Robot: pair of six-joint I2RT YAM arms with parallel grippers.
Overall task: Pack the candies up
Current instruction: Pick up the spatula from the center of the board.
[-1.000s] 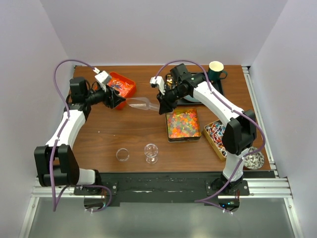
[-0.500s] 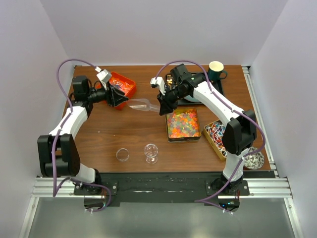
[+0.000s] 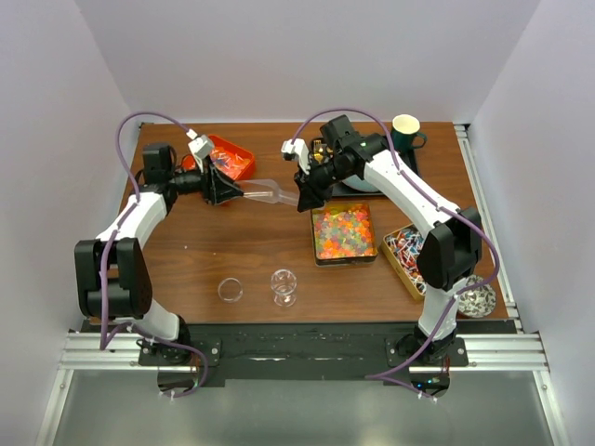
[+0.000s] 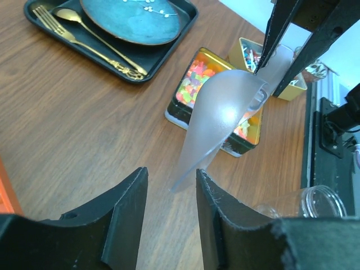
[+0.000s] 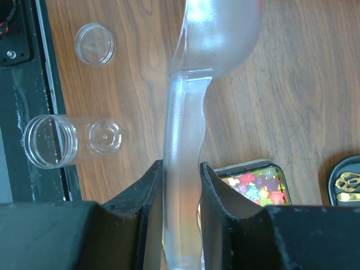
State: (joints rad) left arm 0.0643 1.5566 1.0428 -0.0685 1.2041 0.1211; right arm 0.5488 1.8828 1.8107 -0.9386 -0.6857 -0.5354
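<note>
My right gripper (image 3: 305, 197) is shut on the handle of a clear plastic scoop (image 3: 265, 193) and holds it level above the table, bowl pointing left. The right wrist view shows the handle (image 5: 181, 169) clamped between my jaws. My left gripper (image 3: 226, 190) is open at the scoop's bowl tip. In the left wrist view the tip (image 4: 185, 177) sits between my spread fingers, and I cannot tell if it touches them. Gummy candies fill a tin (image 3: 344, 232) below the right gripper. Wrapped candies fill a gold tin (image 3: 404, 251) to its right.
An open clear jar (image 3: 284, 286) and its lid (image 3: 230, 291) stand near the front edge. An orange tray (image 3: 232, 158) lies behind the left gripper. A black tray (image 4: 34, 19) with a teal plate (image 4: 129, 19) and gold cutlery, and a mug (image 3: 405, 130), stand at the back. A patterned bowl (image 3: 479, 299) is at front right.
My left gripper has barely moved and is still at the scoop's bowl tip. The right gripper and the scoop have barely moved.
</note>
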